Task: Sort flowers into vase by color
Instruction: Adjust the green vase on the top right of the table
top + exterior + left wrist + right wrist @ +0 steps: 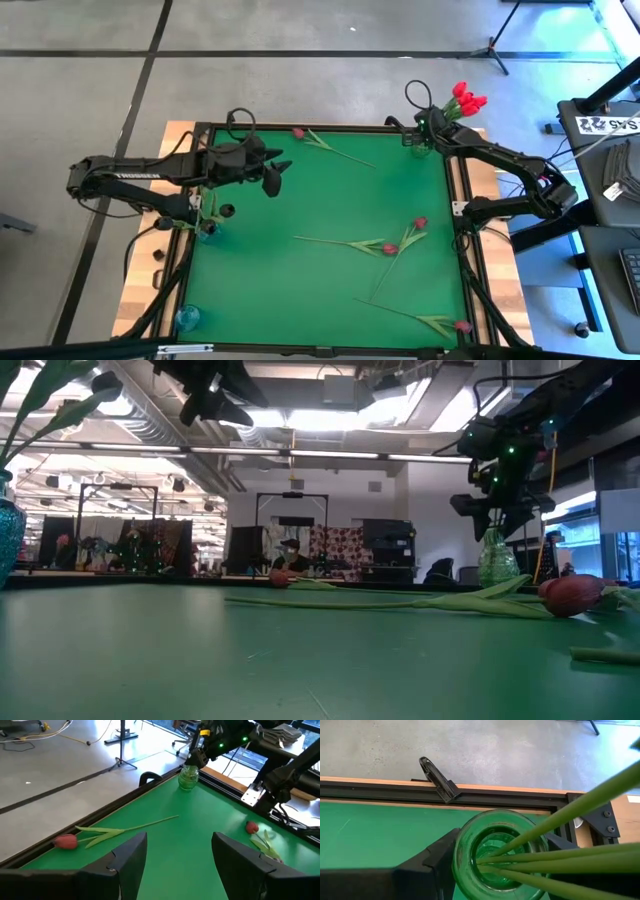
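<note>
A green glass vase (418, 148) stands at the table's far right corner with several red tulips (465, 100) in it, their stems (560, 855) leaning out of its mouth (495, 855). My right gripper (422, 128) is closed on the vase's neck, one finger on each side. My left gripper (276, 172) hangs open, high over the far left part of the mat. Red tulips lie flat on the mat: one by the far edge (300, 133) (65, 841), two crossed at mid-right (390, 248) (420, 222), one near the right corner (462, 326).
A blue vase (207, 232) with green stems stands at the mat's left edge, and another blue vase (187, 318) stands at the near left corner. A black frame (330, 127) rims the green mat. The mat's near left is bare.
</note>
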`<action>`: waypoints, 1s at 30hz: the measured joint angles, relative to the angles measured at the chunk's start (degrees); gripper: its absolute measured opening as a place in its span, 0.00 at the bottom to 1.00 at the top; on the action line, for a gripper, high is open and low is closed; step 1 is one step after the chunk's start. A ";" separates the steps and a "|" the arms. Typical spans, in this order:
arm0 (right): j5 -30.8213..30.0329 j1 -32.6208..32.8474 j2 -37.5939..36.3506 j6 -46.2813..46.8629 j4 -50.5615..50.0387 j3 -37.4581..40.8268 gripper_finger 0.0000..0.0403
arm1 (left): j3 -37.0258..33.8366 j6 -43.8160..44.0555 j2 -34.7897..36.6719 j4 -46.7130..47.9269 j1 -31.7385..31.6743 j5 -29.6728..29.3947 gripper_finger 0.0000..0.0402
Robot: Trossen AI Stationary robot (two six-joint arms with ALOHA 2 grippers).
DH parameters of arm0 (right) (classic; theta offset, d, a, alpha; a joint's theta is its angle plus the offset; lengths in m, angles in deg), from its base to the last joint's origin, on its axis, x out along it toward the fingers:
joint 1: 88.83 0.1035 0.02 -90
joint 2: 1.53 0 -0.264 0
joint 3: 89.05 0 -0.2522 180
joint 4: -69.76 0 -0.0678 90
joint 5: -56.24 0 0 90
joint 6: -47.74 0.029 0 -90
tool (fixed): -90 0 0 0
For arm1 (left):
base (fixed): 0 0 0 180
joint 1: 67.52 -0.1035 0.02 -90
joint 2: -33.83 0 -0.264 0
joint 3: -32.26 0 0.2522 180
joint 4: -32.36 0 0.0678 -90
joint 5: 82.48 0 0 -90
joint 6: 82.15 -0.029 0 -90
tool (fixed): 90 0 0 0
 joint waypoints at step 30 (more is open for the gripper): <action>5.38 0.04 0.17 1.48 -2.85 -0.39 0.80 | 0.01 -0.09 1.14 0.24 0.01 -0.78 0.54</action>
